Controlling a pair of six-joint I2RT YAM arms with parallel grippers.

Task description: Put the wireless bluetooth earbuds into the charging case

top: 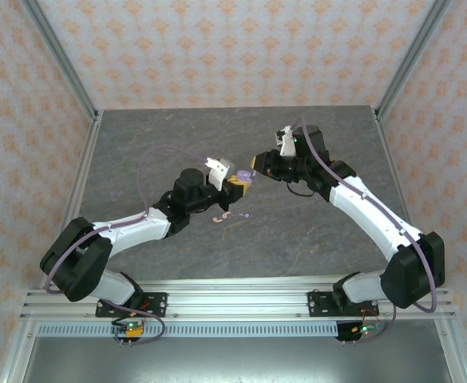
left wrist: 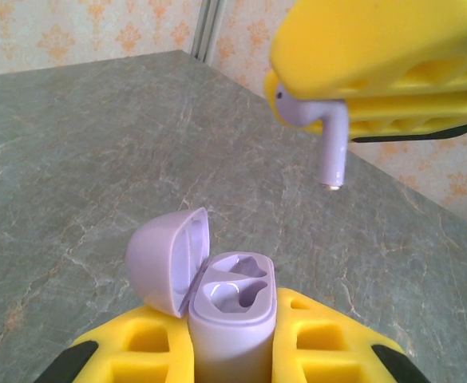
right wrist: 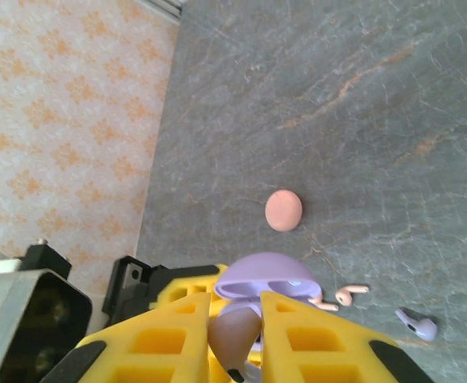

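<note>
REMOTE RIG, TABLETOP: My left hand [left wrist: 233,351] pinches the smooth lilac charging case [left wrist: 233,307] between blocky yellow fingers [left wrist: 141,347] with square cut-outs. The case's rounded lid [left wrist: 165,259] is hinged open to the left, and two moulded sockets face up. Above and to the right, my right hand [right wrist: 237,307] is clamped on a glossy lilac earbud [left wrist: 325,132]. Its stem hangs straight down, clear of the case and not yet in a socket. Seen from overhead, both arms bend inward with elbows out, and the hands meet over the middle of the grey, stone-veined surface [top: 297,239]. Two pale pink earbuds [right wrist: 353,294] lie close together on it near the hands, with a second lilac earbud [right wrist: 417,325] just beside them. A closed, round pink case [right wrist: 283,211] sits a little apart on the matte surface.
</note>
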